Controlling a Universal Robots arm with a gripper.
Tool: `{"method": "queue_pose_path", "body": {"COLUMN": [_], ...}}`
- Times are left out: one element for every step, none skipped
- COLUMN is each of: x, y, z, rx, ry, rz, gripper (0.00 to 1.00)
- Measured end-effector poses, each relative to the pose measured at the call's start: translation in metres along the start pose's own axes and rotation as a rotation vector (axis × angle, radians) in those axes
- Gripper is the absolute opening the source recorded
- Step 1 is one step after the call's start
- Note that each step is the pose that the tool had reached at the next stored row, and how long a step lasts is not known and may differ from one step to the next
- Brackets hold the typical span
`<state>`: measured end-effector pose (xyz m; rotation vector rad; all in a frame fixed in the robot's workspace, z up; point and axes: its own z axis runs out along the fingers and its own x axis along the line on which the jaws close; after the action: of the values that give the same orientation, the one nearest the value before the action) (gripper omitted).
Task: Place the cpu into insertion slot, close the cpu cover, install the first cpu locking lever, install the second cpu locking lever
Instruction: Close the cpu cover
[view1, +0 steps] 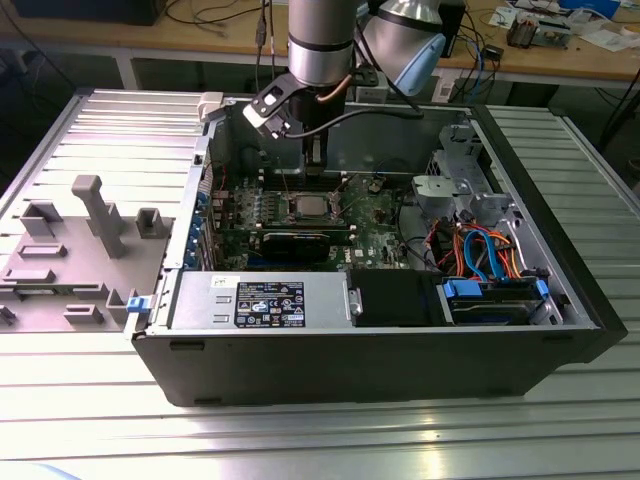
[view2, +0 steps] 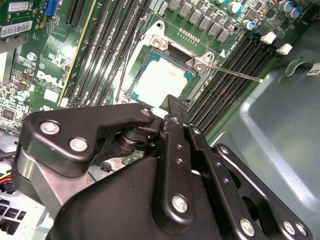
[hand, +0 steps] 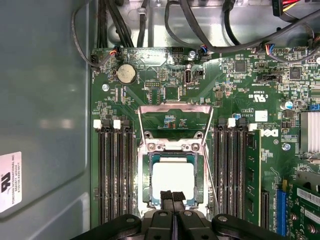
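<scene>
The cpu (hand: 172, 179), a small square chip with a pale metal top, lies flat in the socket on the green motherboard; it is also seen as cpu (view2: 162, 80) and cpu (view1: 305, 207). The cpu cover (hand: 174, 108), a thin silvery frame, stands swung open on the far side of the socket. A thin lever rod (view2: 240, 75) sticks out beside the socket. My gripper (hand: 172, 196) is shut with nothing between its fingers, its tips just over the chip's near edge; whether they touch it I cannot tell. In the exterior view the gripper (view1: 315, 160) hangs inside the case above the socket.
Black memory slots (hand: 115, 170) flank the socket on both sides. Cables (hand: 200, 30) run along the case wall beyond the board. A labelled power supply box (view1: 260, 300) and a drive bay with blue and orange cables (view1: 490, 280) fill the case front. A grey fixture tray (view1: 80, 230) lies at the exterior view's left.
</scene>
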<state>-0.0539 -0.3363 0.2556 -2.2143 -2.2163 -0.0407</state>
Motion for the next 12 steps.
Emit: {"method": "queue_pose_path", "body": {"x": [0.0,0.0,0.0001,0.0001,0.0001,0.0001,0.0001,0.0002,0.0002,0.0002,0.0002,0.0002], "y": [0.0,0.0,0.0,0.0,0.0,0.0001,0.0001,0.0001,0.0001,0.0001,0.0001,0.0001], "z": [-0.0008,-0.0015,-0.0022,-0.003,-0.0037,-0.0046,-0.0052,-0.0063,-0.007,-0.0075,-0.0083,-0.0086], "rx": [0.0,0.0,0.0,0.0,0.0,0.0,0.0,0.0,0.0,0.0,0.0,-0.0001], "ry": [0.0,0.0,0.0001,0.0001,0.0001,0.0001,0.0001,0.0001,0.0001,0.0001,0.0001,0.0002], "rz": [0.0,0.0,0.0,0.0,0.0,0.0,0.0,0.0,0.0,0.0,0.0,0.0], "gripper": [0.11,0.11,0.11,0.11,0.11,0.11,0.11,0.11,0.11,0.11,0.11,0.11]}}
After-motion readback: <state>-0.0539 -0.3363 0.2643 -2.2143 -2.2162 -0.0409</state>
